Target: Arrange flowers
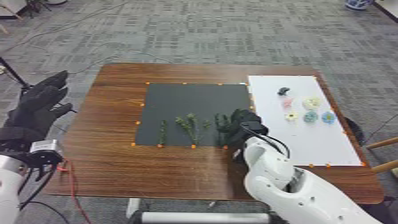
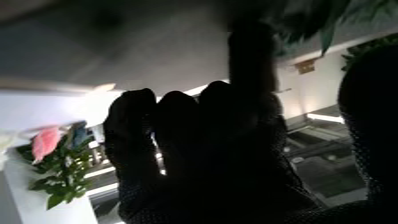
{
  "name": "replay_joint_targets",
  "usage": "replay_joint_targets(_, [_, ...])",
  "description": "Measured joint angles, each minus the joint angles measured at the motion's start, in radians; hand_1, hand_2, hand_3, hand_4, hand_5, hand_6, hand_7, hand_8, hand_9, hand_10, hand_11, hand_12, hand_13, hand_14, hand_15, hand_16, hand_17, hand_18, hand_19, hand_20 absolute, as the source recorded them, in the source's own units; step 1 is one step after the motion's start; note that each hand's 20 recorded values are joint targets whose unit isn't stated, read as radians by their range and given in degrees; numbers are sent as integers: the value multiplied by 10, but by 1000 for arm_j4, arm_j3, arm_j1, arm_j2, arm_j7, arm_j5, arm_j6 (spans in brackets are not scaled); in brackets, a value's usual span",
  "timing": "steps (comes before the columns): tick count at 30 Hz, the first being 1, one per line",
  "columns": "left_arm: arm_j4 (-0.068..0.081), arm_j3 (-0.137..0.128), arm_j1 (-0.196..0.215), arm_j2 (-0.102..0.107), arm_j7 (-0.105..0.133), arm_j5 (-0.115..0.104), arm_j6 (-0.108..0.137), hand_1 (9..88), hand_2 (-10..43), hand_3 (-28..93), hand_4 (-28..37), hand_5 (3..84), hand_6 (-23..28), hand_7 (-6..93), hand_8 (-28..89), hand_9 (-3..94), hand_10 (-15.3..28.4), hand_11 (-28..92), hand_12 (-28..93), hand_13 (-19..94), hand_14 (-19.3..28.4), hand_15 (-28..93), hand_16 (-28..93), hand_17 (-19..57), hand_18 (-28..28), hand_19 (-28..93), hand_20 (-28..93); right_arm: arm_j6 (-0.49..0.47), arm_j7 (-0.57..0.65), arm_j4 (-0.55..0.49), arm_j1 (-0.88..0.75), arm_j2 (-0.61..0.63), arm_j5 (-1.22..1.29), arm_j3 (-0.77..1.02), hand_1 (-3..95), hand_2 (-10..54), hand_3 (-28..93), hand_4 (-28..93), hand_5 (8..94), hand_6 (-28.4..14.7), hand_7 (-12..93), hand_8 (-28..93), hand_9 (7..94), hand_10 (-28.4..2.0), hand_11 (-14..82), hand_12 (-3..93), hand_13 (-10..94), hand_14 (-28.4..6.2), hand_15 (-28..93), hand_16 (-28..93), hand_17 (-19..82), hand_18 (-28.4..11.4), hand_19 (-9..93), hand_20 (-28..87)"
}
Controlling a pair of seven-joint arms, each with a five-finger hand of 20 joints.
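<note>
In the head view my right hand (image 1: 242,122) is low over the right edge of the black mat (image 1: 178,95), beside a green sprig (image 1: 222,121). Two more sprigs lie on the mat: a branching one (image 1: 188,126) and a thin one (image 1: 163,133). On the white board (image 1: 311,145) lie pink (image 1: 287,102), cream (image 1: 312,103), yellow (image 1: 291,116) and blue (image 1: 310,117) flowers. My left hand (image 1: 37,110) is open beyond the table's left side. In the right wrist view my right hand (image 2: 213,165) is open, with green leaves (image 2: 311,22) near its fingertips and a pink flower (image 2: 46,143) farther off.
The brown wooden table (image 1: 102,160) surrounds the mat, with small orange markers (image 1: 195,146) along the mat's edges. A small black object (image 1: 283,91) is on the board's upper part. Red wires (image 1: 73,182) run near the table's left front corner.
</note>
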Motion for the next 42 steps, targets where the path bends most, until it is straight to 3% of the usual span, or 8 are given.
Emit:
replay_joint_targets(5, [-2, -6, 6, -2, 1, 0, 1, 233, -64, 683, -283, 175, 13, 180, -95, 96, 66, 80, 205, 0, 77, 226, 4, -186, 171, 321, 93, 123, 0, -67, -72, 83, -2, 92, 241, -95, 866, -282, 389, -68, 326, -133, 409, -121, 358, 289, 460, -145, 754, 317, 205, -240, 790, 536])
replay_joint_targets(10, [-5, -13, 14, -4, 3, 0, 3, 233, -63, 683, -283, 175, 13, 181, -95, 96, 65, 79, 204, 0, 77, 227, 5, -186, 171, 321, 93, 275, -4, -45, -83, 197, -81, 136, 291, -95, 899, -282, 377, -37, 299, -146, 414, -84, 222, 211, 424, -119, 728, 275, 168, -223, 741, 534])
replay_joint_targets(18, [-9, -24, 23, -11, 11, -2, 7, 233, -63, 683, -283, 176, 13, 182, -96, 96, 66, 78, 203, 0, 77, 228, 6, -186, 171, 324, 94, 229, -180, 79, -77, 362, -80, 159, 320, -95, 927, -282, 362, 5, 334, -179, 406, -49, 172, 170, 376, -84, 667, 225, 145, -197, 702, 515])
replay_joint_targets(23, [-11, -34, 25, -11, 17, -3, 11, 232, -62, 683, -283, 176, 13, 183, -97, 96, 66, 79, 203, 0, 78, 228, 5, -185, 171, 324, 94, 226, -286, 180, 12, 433, -84, 7, 326, -95, 928, -283, 421, 20, 320, -200, 439, -32, 175, 156, 379, -73, 661, 217, 140, -194, 694, 510])
replay_joint_targets(36, [-12, -42, 28, -10, 20, -4, 11, 231, -60, 683, -283, 176, 13, 179, -95, 97, 66, 80, 203, 1, 78, 228, 4, -185, 171, 323, 93, 163, -342, 235, 220, 469, -131, -218, 361, -95, 920, -283, 524, 77, 440, -209, 582, -46, 289, 218, 464, -53, 684, 253, 146, -182, 694, 513])
replay_joint_targets(38, [-12, -43, 28, -10, 20, -4, 11, 231, -60, 683, -283, 177, 13, 179, -95, 97, 66, 80, 203, 1, 78, 228, 4, -185, 171, 323, 93, 142, -359, 241, 227, 466, -137, -218, 391, -95, 878, -283, 531, 77, 503, -87, 619, -41, 288, 294, 500, -40, 654, 343, 155, -177, 699, 514])
replay_joint_targets(39, [-12, -43, 28, -10, 20, -4, 11, 232, -60, 682, -283, 176, 13, 178, -94, 97, 66, 79, 202, 1, 78, 228, 4, -185, 171, 323, 93, 136, -363, 243, 232, 464, -141, -222, 428, -95, 840, -283, 574, 77, 550, -37, 708, -31, 201, 431, 540, -28, 617, 413, 168, -174, 705, 517])
replay_joint_targets(42, [-12, -43, 28, -8, 20, -4, 11, 231, -59, 683, -283, 177, 13, 179, -94, 97, 66, 80, 203, 1, 78, 228, 4, -185, 171, 323, 93, 140, -369, 249, 266, 462, -148, -258, 457, -95, 826, -283, 634, 72, 571, -3, 768, -32, 197, 497, 582, -25, 604, 451, 187, -173, 716, 521])
